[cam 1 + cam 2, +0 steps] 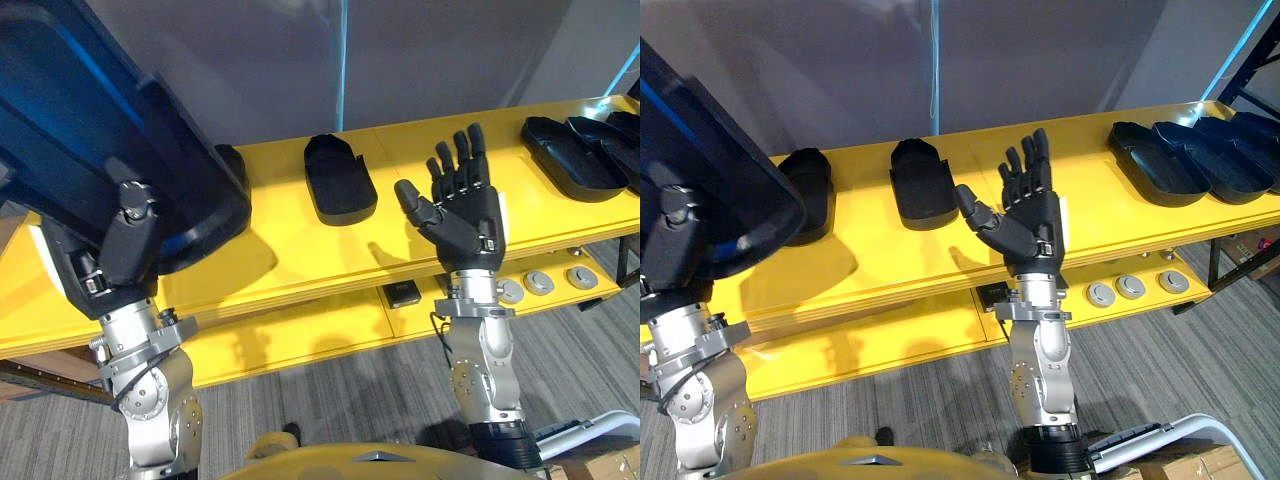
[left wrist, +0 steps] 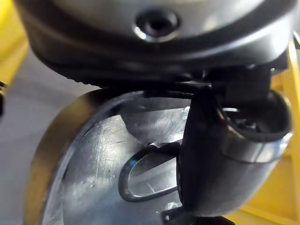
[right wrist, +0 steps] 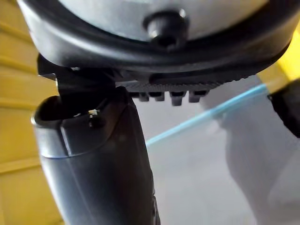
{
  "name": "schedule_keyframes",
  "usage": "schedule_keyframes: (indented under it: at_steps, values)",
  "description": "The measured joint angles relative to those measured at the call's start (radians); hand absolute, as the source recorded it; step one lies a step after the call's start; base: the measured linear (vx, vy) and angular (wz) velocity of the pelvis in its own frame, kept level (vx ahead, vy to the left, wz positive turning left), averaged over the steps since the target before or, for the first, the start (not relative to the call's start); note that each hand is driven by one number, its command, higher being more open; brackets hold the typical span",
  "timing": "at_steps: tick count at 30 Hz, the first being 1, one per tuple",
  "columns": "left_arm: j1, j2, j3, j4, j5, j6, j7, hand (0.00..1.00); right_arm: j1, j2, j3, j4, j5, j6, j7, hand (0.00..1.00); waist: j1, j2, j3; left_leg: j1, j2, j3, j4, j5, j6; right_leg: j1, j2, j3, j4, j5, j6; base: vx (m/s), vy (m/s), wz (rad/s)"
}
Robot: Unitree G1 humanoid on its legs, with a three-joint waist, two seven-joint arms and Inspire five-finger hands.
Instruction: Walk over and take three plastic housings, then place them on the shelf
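My left hand (image 1: 126, 243) is raised at the left, shut on a large dark glossy plastic housing (image 1: 120, 120) that tilts over the shelf's left end. The left wrist view shows the thumb (image 2: 220, 154) pressed on the housing's shiny surface (image 2: 93, 168). A black housing (image 1: 340, 178) lies on the yellow shelf (image 1: 300, 260) near the middle. Another housing (image 1: 805, 190) lies to its left, partly behind the held one. My right hand (image 1: 465, 205) is open, fingers straight and spread, palm inward above the shelf just right of the middle housing.
A stack of several black housings (image 1: 580, 155) lies at the shelf's right end. The lower yellow shelf carries round silver parts (image 1: 540, 283) and a small dark block (image 1: 405, 293). A dark rack upright (image 1: 1250, 55) stands at the far right, and grey carpet lies below.
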Motion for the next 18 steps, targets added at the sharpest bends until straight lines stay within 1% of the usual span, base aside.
schedule_keyframes:
  at_steps: [1, 2, 3, 4, 5, 6, 7, 8, 9, 10, 11, 12, 13, 14, 15, 16, 17, 18]
  values:
    - [0.015, -0.013, -0.008, 0.014, -0.003, 0.018, 0.002, 0.00, -0.003, 0.000, 0.009, 0.024, 0.017, 0.001, 0.007, 1.00, 0.000, 0.000, 0.004, -0.018, -0.003, -0.026, 0.028, -0.006, -0.003, -0.002, -0.005, -0.020, 0.028, -0.018, 0.001, -0.08, -0.008, 0.52]
    - [0.024, -0.019, -0.008, 0.024, -0.008, 0.020, 0.002, 0.00, -0.005, 0.000, 0.009, 0.043, 0.022, 0.001, 0.011, 1.00, 0.000, 0.000, 0.005, -0.021, -0.003, -0.034, 0.031, -0.012, -0.001, -0.002, -0.009, -0.031, 0.044, -0.028, -0.001, -0.08, 0.009, 0.64]
    - [0.042, -0.026, -0.004, 0.046, -0.039, 0.020, 0.002, 0.00, -0.003, 0.000, 0.015, 0.086, 0.017, 0.003, 0.020, 1.00, 0.004, -0.002, 0.008, -0.025, 0.016, 0.006, 0.035, -0.031, 0.011, 0.003, -0.025, -0.058, 0.069, -0.041, 0.000, -0.08, 0.005, 0.53]
    - [0.043, -0.029, -0.002, 0.051, -0.042, 0.020, 0.002, 0.00, -0.001, -0.003, 0.015, 0.091, 0.017, 0.004, 0.020, 1.00, 0.003, -0.002, 0.008, -0.034, 0.033, 0.039, 0.043, -0.031, 0.014, 0.004, -0.030, -0.076, 0.073, -0.043, 0.000, -0.09, 0.016, 0.83]
    - [0.042, -0.038, -0.003, 0.055, -0.040, 0.019, 0.002, 0.00, -0.002, -0.010, 0.011, 0.091, 0.018, 0.003, 0.022, 1.00, -0.001, -0.001, 0.016, -0.068, 0.064, 0.102, 0.076, -0.024, 0.033, 0.002, -0.046, -0.122, 0.086, -0.045, -0.004, -0.10, 0.059, 1.00]
    - [0.034, -0.038, -0.009, 0.060, -0.033, 0.018, -0.001, 0.00, -0.007, -0.026, 0.002, 0.091, 0.021, 0.001, 0.027, 1.00, -0.006, -0.003, 0.033, -0.117, 0.089, 0.125, 0.147, -0.023, 0.056, -0.001, -0.076, -0.162, 0.113, -0.056, -0.004, -0.09, 0.098, 1.02]
    - [0.031, -0.034, -0.013, 0.069, -0.034, 0.015, -0.003, 0.00, -0.009, -0.034, -0.004, 0.091, 0.021, 0.001, 0.027, 1.00, -0.005, 0.000, 0.039, -0.142, 0.116, 0.129, 0.199, -0.019, 0.059, -0.002, -0.103, -0.172, 0.133, -0.060, -0.001, -0.08, 0.127, 0.66]
    - [0.031, -0.033, -0.012, 0.077, -0.035, 0.014, -0.002, 0.00, -0.009, -0.038, -0.002, 0.092, 0.021, 0.001, 0.027, 1.00, -0.005, -0.005, 0.043, -0.155, 0.137, 0.129, 0.230, -0.017, 0.059, -0.005, -0.125, -0.174, 0.146, -0.062, 0.006, -0.05, 0.162, 0.27]
    - [0.031, -0.034, -0.012, 0.093, -0.036, 0.007, 0.002, 0.00, -0.010, -0.040, 0.002, 0.092, 0.022, 0.000, 0.033, 1.00, -0.003, -0.015, 0.049, -0.157, 0.164, 0.126, 0.262, -0.016, 0.056, -0.006, -0.161, -0.170, 0.165, -0.065, 0.021, -0.03, 0.288, 0.05]
    - [0.031, -0.034, -0.012, 0.122, -0.035, -0.007, 0.011, 0.00, -0.015, -0.042, 0.021, 0.094, 0.028, -0.003, 0.045, 1.00, -0.001, -0.013, 0.047, -0.151, 0.184, 0.104, 0.278, -0.001, 0.032, -0.014, -0.210, -0.150, 0.185, -0.058, 0.050, -0.01, 0.356, -0.09]
    - [0.031, -0.035, -0.012, 0.137, -0.035, -0.009, 0.019, 0.00, -0.027, -0.049, 0.041, 0.101, 0.033, -0.014, 0.058, 1.00, -0.002, 0.002, 0.038, -0.140, 0.191, 0.078, 0.278, 0.013, 0.017, -0.030, -0.238, -0.128, 0.195, -0.049, 0.075, 0.02, 0.475, -0.30]
    - [0.031, -0.035, -0.014, 0.155, -0.035, -0.017, 0.021, 0.00, -0.052, -0.063, 0.071, 0.124, 0.055, -0.022, 0.079, 1.00, -0.004, 0.036, 0.023, -0.118, 0.200, 0.063, 0.267, 0.028, 0.001, -0.046, -0.254, -0.090, 0.191, -0.030, 0.117, 0.02, 0.707, -0.24]
    - [0.025, -0.031, -0.023, 0.161, -0.034, -0.022, 0.014, 0.00, -0.063, -0.069, 0.091, 0.145, 0.071, -0.026, 0.095, 1.00, -0.010, 0.050, 0.017, -0.097, 0.171, 0.081, 0.250, -0.083, -0.095, -0.046, -0.280, -0.055, 0.173, -0.010, 0.150, 0.01, 0.734, -0.06]
    - [0.015, -0.023, -0.026, 0.162, -0.034, -0.026, 0.005, 0.00, -0.065, -0.066, 0.095, 0.161, 0.077, -0.030, 0.104, 1.00, -0.013, 0.050, 0.017, -0.100, 0.155, 0.091, 0.255, -0.108, -0.119, -0.039, -0.292, -0.033, 0.155, 0.001, 0.154, -0.03, 0.706, 0.13]
    - [0.002, -0.003, -0.027, 0.164, -0.033, -0.026, -0.014, 0.00, -0.066, -0.054, 0.112, 0.200, 0.093, -0.030, 0.107, 1.00, -0.004, 0.009, 0.036, -0.110, 0.109, 0.109, 0.311, -0.140, -0.084, -0.023, -0.319, 0.009, 0.103, 0.042, 0.101, -0.05, 0.416, 0.06]
    - [0.000, 0.004, -0.026, 0.164, -0.033, -0.026, -0.017, 0.00, -0.067, -0.051, 0.128, 0.216, 0.097, -0.029, 0.109, 1.00, 0.005, 0.002, 0.037, -0.129, 0.101, 0.116, 0.352, -0.164, -0.071, -0.018, -0.322, 0.017, 0.080, 0.091, 0.082, -0.08, 0.530, -0.06]
    - [-0.010, 0.016, -0.025, 0.175, -0.033, -0.026, -0.020, 0.00, -0.073, -0.043, 0.153, 0.249, 0.096, -0.029, 0.113, 1.00, 0.019, 0.004, 0.039, -0.162, 0.092, 0.119, 0.425, -0.207, -0.043, -0.021, -0.328, 0.029, 0.063, 0.202, 0.094, -0.07, 0.583, -0.14]
    - [-0.024, 0.036, -0.023, 0.200, -0.026, -0.023, -0.032, 0.00, -0.077, -0.031, 0.170, 0.282, 0.088, -0.028, 0.109, 1.00, 0.036, -0.001, 0.035, -0.163, 0.079, 0.135, 0.440, -0.225, -0.015, -0.032, -0.339, 0.025, 0.046, 0.307, 0.054, -0.06, 0.584, -0.17]
